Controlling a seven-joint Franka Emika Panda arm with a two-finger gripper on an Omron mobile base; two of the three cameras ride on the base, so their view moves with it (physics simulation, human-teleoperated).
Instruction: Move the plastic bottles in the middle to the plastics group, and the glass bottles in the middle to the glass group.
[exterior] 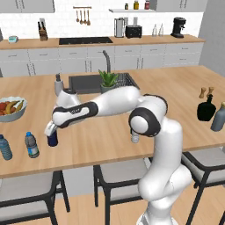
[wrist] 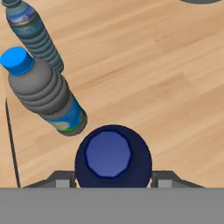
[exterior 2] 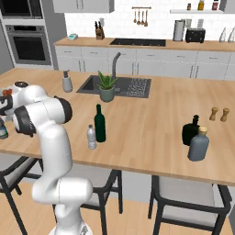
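My gripper [exterior: 51,131] reaches left over the island counter and is shut on the dark navy plastic bottle [exterior: 52,140]. In the hand view I look down on the navy bottle's cap [wrist: 108,154], with a finger [wrist: 60,179] against each side. Two clear water bottles with blue labels [exterior: 31,145] [exterior: 5,147] stand just left of it, one water bottle [wrist: 46,95] close by. The small clear bottle with a white cap [exterior 2: 92,137] and the dark green glass bottle [exterior 2: 99,124] stand mid-counter. The squat black bottle [exterior 2: 190,131] and the grey-blue bottle [exterior 2: 198,144] stand to the right.
A fruit bowl [exterior: 11,110] sits at the left. The sink [exterior: 88,83], a potted plant [exterior: 107,81] and a soap dispenser [exterior: 58,85] lie behind. Two wooden pepper mills [exterior 2: 218,114] stand past the black bottle. Stools [exterior: 118,176] line the near counter edge.
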